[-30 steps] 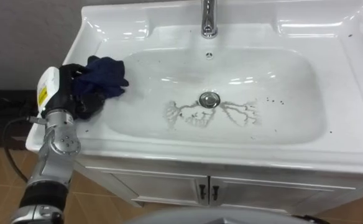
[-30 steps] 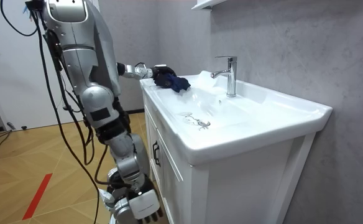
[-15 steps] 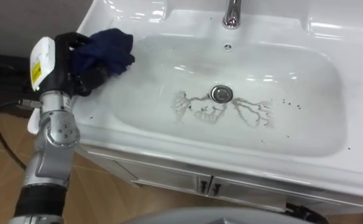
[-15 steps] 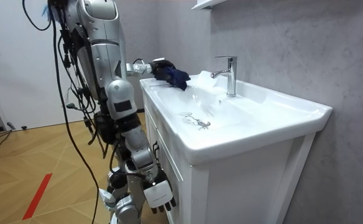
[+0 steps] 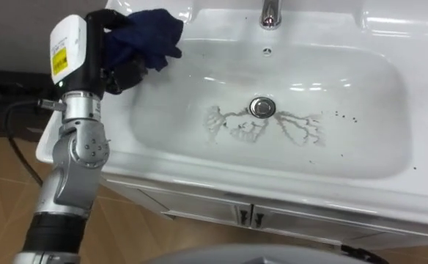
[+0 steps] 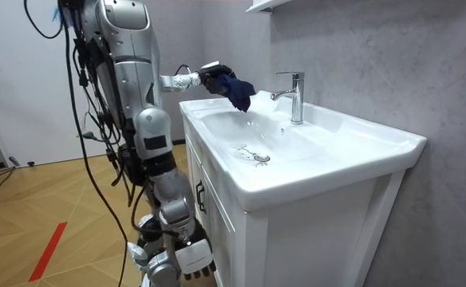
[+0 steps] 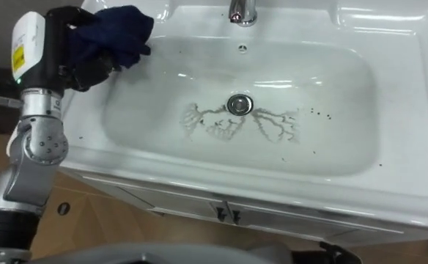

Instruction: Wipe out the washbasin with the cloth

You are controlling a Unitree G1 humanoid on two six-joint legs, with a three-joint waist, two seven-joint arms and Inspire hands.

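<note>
1. Basin: white, set into a white vanity worktop. The bowl is wet. Greyish branching streaks spread to either side of the metal drain, and a few dark specks lie to the right of it.
2. Tap: chrome, at the middle of the back rim.
3. Cloth: dark blue and bunched, at the basin's left rear corner. In the room view it hangs off the hand, clear of the rim and apart from the tap.
4. Left hand: black fingers curled round the cloth, gripping it. The forearm reaches in from the lower left and over the worktop's left edge.
5. Right hand: hangs low beside the cabinet front in the room view. It is open.
6. Stance: the robot stands upright on the wood floor at the vanity's front left corner, left arm stretched out over the basin.
7. Cabinet doors: closed below the bowl, two small handles side by side.
</note>
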